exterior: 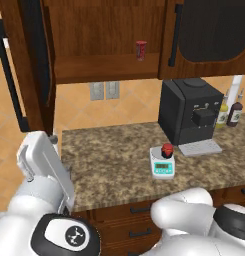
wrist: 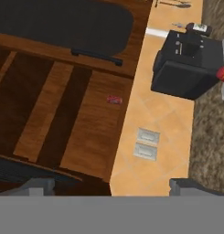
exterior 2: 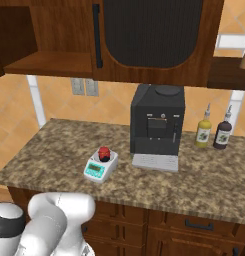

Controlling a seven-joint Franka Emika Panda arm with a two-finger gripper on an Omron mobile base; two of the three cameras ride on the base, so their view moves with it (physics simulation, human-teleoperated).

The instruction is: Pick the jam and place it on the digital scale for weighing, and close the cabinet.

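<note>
Since the jam already sits on the digital scale at the centre right of the left base view, I judge the first half done; the cabinet door at the upper left stands open, with a slim red can on its shelf. Right base view: jam and scale lie left of centre on the table, beside the coffee machine. Hand view: the tool at the bottom edge is spread and empty, facing the open cabinet, so closing remains.
</note>
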